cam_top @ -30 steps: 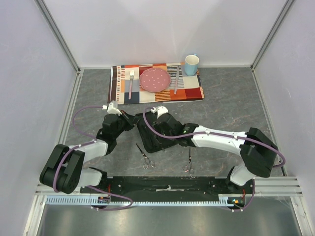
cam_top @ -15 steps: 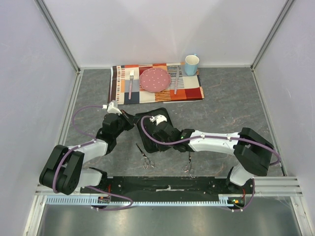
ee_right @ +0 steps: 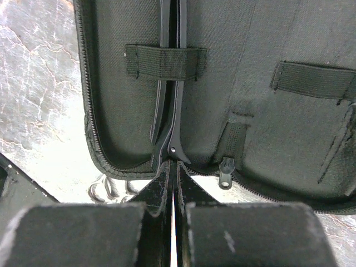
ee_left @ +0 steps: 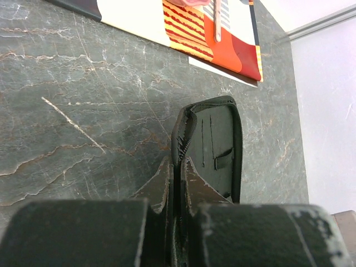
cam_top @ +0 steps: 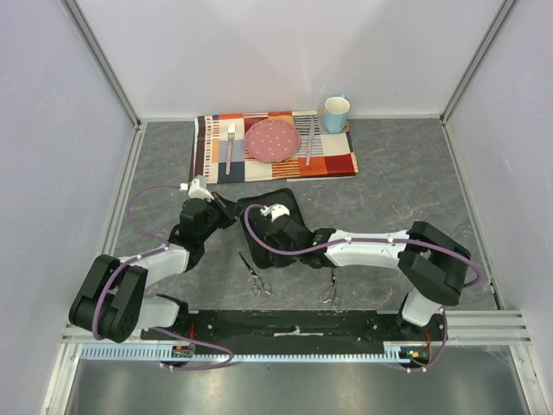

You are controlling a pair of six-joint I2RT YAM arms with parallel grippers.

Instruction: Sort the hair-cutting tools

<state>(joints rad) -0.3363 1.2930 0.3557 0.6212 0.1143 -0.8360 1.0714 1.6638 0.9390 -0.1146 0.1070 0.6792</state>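
A black zip case (cam_top: 292, 201) lies open in the middle of the table. My left gripper (cam_top: 223, 210) is shut on its raised left flap (ee_left: 179, 133). My right gripper (ee_right: 173, 167) is shut at the case's near zip edge, and its tips touch the end of a narrow black hair clip (ee_right: 169, 111) that is tucked under an elastic strap (ee_right: 165, 61) inside the case. Two thin silver scissors (cam_top: 253, 275) (cam_top: 332, 288) lie on the table nearer the arm bases, apart from both grippers.
A striped placemat (cam_top: 337, 162) at the back carries a pink plate (cam_top: 272, 138), a fork (cam_top: 231, 143) and a knife (cam_top: 309, 143). A blue cup (cam_top: 336, 112) stands at its right corner. White walls enclose the table.
My right gripper has closed from slightly open and moved down and a little toward the front over the case. The left gripper keeps its hold on the flap.
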